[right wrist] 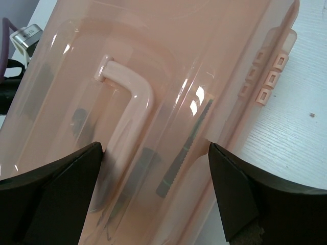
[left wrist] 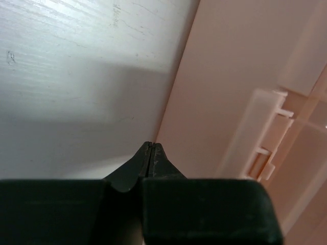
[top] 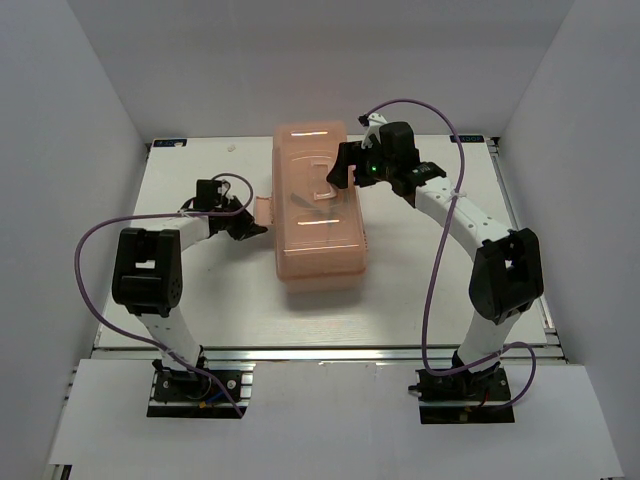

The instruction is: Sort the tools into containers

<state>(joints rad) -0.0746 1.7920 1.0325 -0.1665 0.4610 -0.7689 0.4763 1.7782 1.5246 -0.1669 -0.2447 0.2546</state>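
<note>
The salmon-pink toolbox [top: 318, 215] lies shut in the middle of the table. My right gripper [top: 338, 175] hovers over the middle of its lid, open and empty. In the right wrist view its jaws [right wrist: 155, 147] stand wide on either side of the lid handle [right wrist: 130, 102]. Dark tool shapes [right wrist: 184, 153] show blurred through the lid; I cannot tell which compartments they lie in. My left gripper [top: 255, 228] is shut on nothing, its tip [left wrist: 152, 145] right by the box's left wall [left wrist: 230, 76], near the side latch [left wrist: 260, 132].
The white table [top: 200, 290] is fenced by white walls left, right and behind. Purple cables loop from both arms. The box's hinge tabs [right wrist: 268, 66] face the right side. No tools lie loose on the table.
</note>
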